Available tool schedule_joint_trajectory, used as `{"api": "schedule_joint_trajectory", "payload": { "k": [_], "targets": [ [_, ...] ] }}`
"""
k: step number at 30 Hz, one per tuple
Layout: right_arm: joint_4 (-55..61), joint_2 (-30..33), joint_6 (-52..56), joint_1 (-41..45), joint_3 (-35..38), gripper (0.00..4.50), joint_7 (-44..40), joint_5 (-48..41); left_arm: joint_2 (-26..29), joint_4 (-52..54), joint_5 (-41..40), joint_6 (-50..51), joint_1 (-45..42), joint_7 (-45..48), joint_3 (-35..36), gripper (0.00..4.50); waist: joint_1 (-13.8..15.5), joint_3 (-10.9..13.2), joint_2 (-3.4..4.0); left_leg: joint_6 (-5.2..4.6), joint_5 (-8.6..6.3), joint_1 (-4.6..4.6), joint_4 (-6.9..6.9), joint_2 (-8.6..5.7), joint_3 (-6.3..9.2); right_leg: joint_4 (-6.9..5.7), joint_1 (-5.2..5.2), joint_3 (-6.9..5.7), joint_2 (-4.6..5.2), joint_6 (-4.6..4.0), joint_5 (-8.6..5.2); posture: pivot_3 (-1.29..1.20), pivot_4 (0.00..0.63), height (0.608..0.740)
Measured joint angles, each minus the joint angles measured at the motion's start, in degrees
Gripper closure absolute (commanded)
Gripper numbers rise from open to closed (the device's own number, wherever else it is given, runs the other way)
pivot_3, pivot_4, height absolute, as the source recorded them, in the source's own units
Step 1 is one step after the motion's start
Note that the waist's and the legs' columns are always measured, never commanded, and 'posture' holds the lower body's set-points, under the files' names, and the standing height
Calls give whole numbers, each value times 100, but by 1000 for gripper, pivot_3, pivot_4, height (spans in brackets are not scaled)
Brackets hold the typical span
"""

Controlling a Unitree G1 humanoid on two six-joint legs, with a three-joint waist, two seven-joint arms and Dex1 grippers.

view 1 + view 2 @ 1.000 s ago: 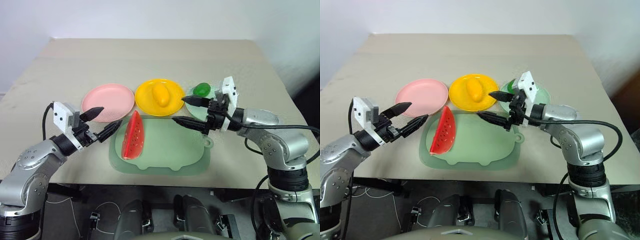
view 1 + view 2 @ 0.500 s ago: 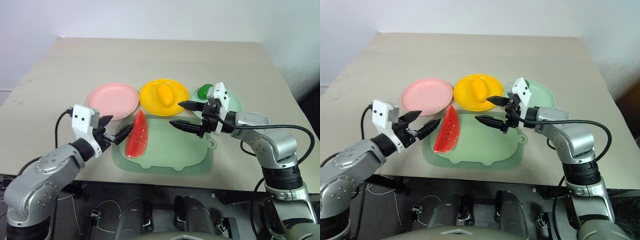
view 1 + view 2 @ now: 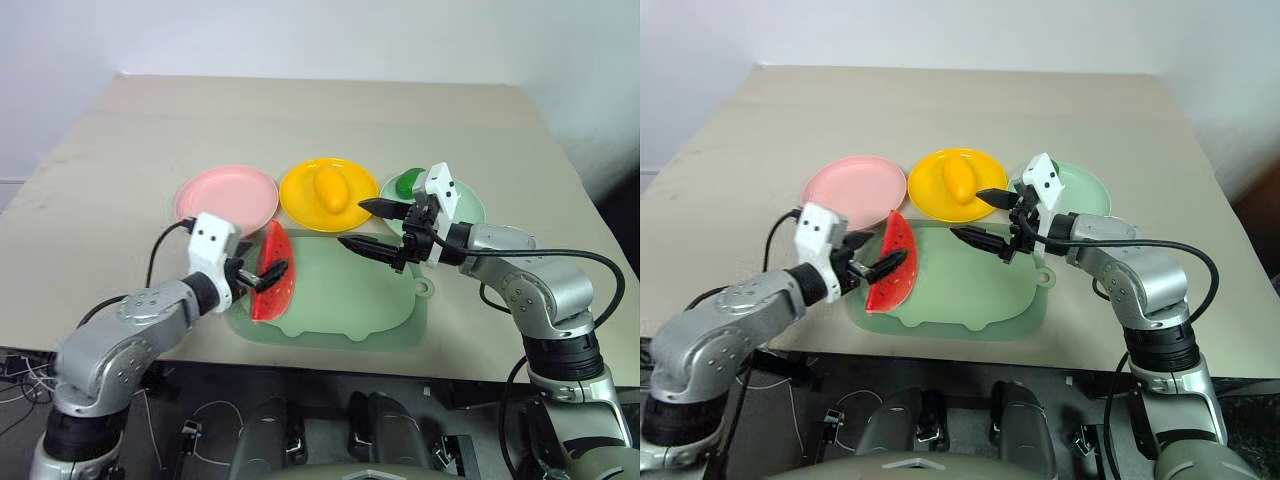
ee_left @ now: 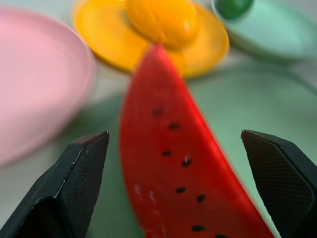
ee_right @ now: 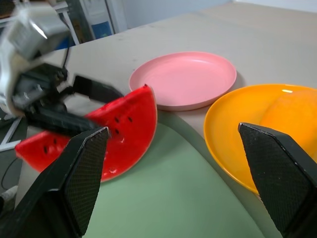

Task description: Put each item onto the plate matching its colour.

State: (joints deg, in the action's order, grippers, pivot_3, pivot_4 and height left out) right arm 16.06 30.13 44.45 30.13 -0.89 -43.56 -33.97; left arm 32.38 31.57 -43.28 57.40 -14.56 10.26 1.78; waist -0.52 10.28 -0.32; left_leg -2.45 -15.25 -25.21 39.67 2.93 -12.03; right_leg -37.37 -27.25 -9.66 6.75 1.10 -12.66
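The beige bench (image 3: 300,120) carries a pale-green mat (image 3: 340,300) at its near edge, and behind the mat a row of three plates. The pink plate (image 3: 228,193), nearest the left edge, holds nothing. The yellow plate (image 3: 300,200) in the middle holds the mango (image 3: 330,188). The mint-green plate (image 3: 470,205) toward the right edge holds the small green fruit (image 3: 407,183). Only the watermelon wedge (image 3: 277,275) is unsorted, standing on its rind on the mat's left part.

The step in hand looks like grasping that wedge. The left hand (image 3: 258,274) is spread wide, a finger on either side of the wedge, not visibly pinching it. Next it must close, lift and carry to the pink plate. The right hand (image 3: 368,225) hangs wide and empty over the mat's far right.
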Motion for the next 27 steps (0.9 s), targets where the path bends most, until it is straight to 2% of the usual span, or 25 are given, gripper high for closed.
{"api": "schedule_joint_trajectory", "payload": {
  "k": [5, 9, 11, 22, 27],
  "targets": [
    [1, 4, 53, 2, 0, 47, 165, 8, -13, -159, 43, 427, -432, 3, -105, 0, -35, 0, 0, -1, 0, -1, 1, 1, 1, -2, -1, -1, -1, 1, 0, 0, 150, 696],
    [1, 10, 67, 2, 0, 0, 239, 16, -98, -194, 39, 647, -451, -15, -80, 889, -19, 0, 0, -2, 1, 0, 5, 1, 4, -10, -2, -1, -2, 2, 0, 0, 150, 696],
    [1, 9, 68, 2, -4, 0, 269, 16, -115, -193, 27, 813, -546, -39, -49, 1124, 2, 0, 0, -1, 0, -1, 15, 1, 7, -11, 3, -3, 0, 2, 0, 0, 150, 696],
    [-51, 26, 81, 129, -87, 0, 317, 212, -362, -92, -186, 1760, -833, -176, 320, 1202, -11, 0, 0, -6, -3, -7, 24, 1, 9, -13, 3, -3, 1, 2, 0, 0, 150, 696],
    [-61, 27, 81, 136, -100, 0, 363, 297, -531, -105, -237, 1844, -1457, -373, 1016, 1209, -10, 1, -2, -6, -3, -11, 32, 0, 14, -15, 4, -6, 2, 2, 0, 0, 150, 696]
  ]
}}
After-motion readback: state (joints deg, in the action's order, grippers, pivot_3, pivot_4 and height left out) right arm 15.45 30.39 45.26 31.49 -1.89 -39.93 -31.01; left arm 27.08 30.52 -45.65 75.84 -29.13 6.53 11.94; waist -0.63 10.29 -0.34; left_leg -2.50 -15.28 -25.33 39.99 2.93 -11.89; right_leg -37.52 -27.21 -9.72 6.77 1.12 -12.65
